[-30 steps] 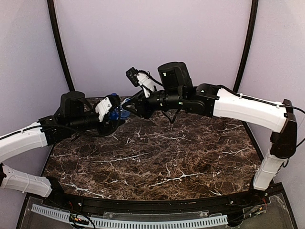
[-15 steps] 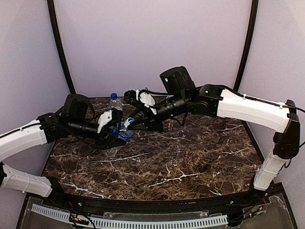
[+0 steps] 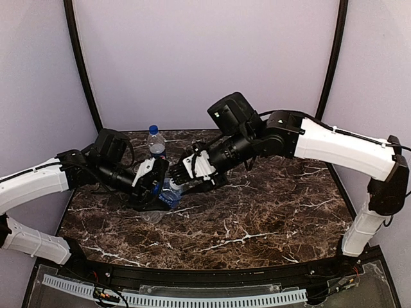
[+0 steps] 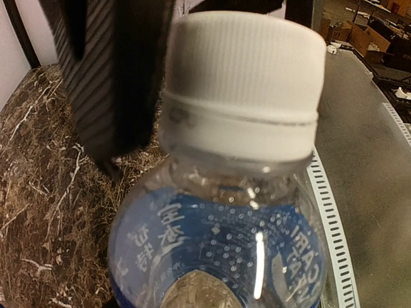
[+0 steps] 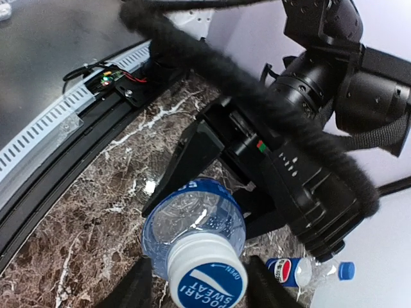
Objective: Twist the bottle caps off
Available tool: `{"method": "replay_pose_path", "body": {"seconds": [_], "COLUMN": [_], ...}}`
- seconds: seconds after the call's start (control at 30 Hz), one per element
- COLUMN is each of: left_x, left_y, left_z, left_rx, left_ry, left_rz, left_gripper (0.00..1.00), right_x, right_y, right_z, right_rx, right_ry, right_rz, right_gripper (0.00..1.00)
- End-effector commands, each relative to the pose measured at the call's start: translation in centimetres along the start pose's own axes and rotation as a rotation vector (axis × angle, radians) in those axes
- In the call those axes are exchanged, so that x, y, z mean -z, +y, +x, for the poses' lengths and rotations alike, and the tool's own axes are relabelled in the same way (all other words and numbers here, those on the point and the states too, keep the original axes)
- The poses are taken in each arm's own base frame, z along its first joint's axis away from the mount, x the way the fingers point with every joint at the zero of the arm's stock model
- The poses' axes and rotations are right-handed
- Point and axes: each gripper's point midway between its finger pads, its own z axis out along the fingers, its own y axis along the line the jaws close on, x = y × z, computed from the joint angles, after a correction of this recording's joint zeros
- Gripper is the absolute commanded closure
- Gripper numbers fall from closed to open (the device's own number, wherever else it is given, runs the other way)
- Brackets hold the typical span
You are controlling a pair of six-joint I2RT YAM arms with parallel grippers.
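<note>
White-skirted, blue-topped Pocari Sweat cap [image 5: 207, 282] sits on the tilted water bottle [image 5: 192, 215], which the left gripper [image 3: 159, 187] clamps. The right gripper [image 5: 204, 290] straddles the cap, released. The marble table [image 3: 257, 218] lies open frontward.

a robot test cell in a lab or workshop: two white-and-black jointed robot arms [image 3: 340, 144] stand at a dark brown marble-patterned surface [image 3: 257, 218], closed in by plain lilac walls [image 3: 205, 58] and curved black poles [image 3: 80, 58]. a white slotted cable duct [image 3: 192, 299] and a bare circuit board with lit leds [image 5: 114, 80] line the near edge. brown cardboard boxes [image 4: 363, 37] sit beyond.
</note>
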Motion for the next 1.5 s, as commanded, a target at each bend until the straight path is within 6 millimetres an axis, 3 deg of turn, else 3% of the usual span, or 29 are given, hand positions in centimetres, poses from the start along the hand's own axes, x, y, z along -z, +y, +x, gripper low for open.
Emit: {"method": "replay_pose_path", "body": {"seconds": [0.0, 0.07, 0.1, 0.23, 0.3, 0.37, 0.47, 0.67, 0.87, 1.0, 1.17, 1.37, 1.47], "left_x": [0.8, 1.0, 1.1, 1.9, 2.5, 2.9, 2.9, 3.5, 3.4, 3.4, 3.3, 3.2, 3.1], "left_y": [0.4, 2.4, 3.1, 6.7, 8.1, 9.0, 9.3, 10.3, 10.1, 10.0, 9.9, 9.8, 9.8], "left_z": [-2.5, -1.9, -2.0, -1.5, -1.6, -1.6, -1.6, -1.2, -1.3, -1.6, -1.6, -1.6, -1.7], "left_rx": [-0.018, -0.027, -0.039, -0.044, -0.029, -0.016, -0.012, 0.002, -0.005, -0.017, -0.023, -0.028, -0.031], "left_ry": [-0.081, -0.052, -0.059, -0.049, -0.057, -0.065, -0.065, -0.062, -0.068, -0.078, -0.079, -0.083, -0.088], "left_rz": [-0.042, -0.162, -0.203, -0.418, -0.508, -0.565, -0.591, -0.660, -0.650, -0.646, -0.642, -0.634, -0.630], "left_gripper": [0.75, 0.76, 0.75, 0.75, 0.74, 0.72, 0.69, 0.67, 0.67, 0.66, 0.66, 0.66, 0.66], "right_x": [2.0, 3.7, 4.5, 7.0, 7.6, 7.3, 6.2, 4.8, 3.0, 2.7, 2.7, 2.5, 2.1], "right_y": [-2.7, -4.3, -4.5, -5.8, -7.2, -8.3, -9.3, -9.7, -10.5, -10.6, -10.4, -10.4, -10.5], "right_z": [-0.7, -1.5, -1.7, -2.4, -1.6, -0.3, 0.3, 2.0, 2.2, 3.8, 5.4, 6.8, 6.3], "right_rx": [0.001, -0.093, -0.147, -0.416, -0.619, -0.830, -1.015, -1.106, -1.130, -1.167, -1.206, -1.225, -1.216], "right_ry": [0.027, -0.018, -0.037, -0.152, -0.180, -0.174, -0.167, -0.125, -0.109, -0.082, -0.055, -0.021, -0.035], "right_rz": [0.220, 0.330, 0.358, 0.454, 0.522, 0.560, 0.554, 0.580, 0.537, 0.558, 0.587, 0.609, 0.579], "right_gripper": [0.27, 0.05, 0.02, 0.01, 0.02, 0.08, 0.13, 0.22, 0.39, 0.46, 0.48, 0.40, 0.49]}}
